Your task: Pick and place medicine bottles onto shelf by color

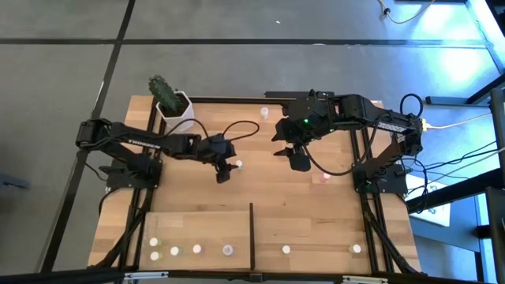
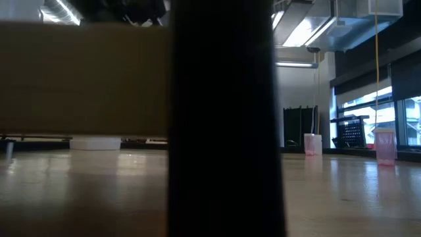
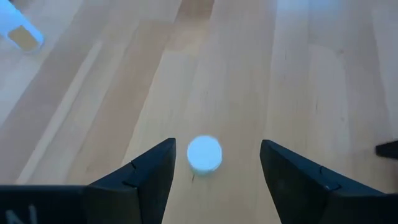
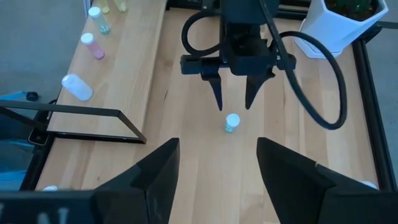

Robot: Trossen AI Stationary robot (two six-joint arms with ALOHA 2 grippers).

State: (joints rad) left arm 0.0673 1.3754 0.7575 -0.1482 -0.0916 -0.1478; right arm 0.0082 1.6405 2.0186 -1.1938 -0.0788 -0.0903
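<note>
The left hand (image 1: 224, 171) hangs over the middle of the desk (image 1: 316, 205), fingers spread wide and gripping nothing. Its target, a white-capped, pale green medicine bottle (image 1: 237, 165), stands upright just beside that hand; the left wrist view shows the cap (image 3: 204, 154) between the two fingertips, nearer one finger than the other. The bottle's long axis is vertical, so a straight descent with a slight sideways correction appears sufficient before closing. The right hand (image 1: 293, 151) hovers further off, also released and empty; the left hand is clearly nearer. The shelf (image 1: 197, 229) lies at the near edge, already carrying several bottles to the left of its black divider (image 1: 252, 233).
</note>
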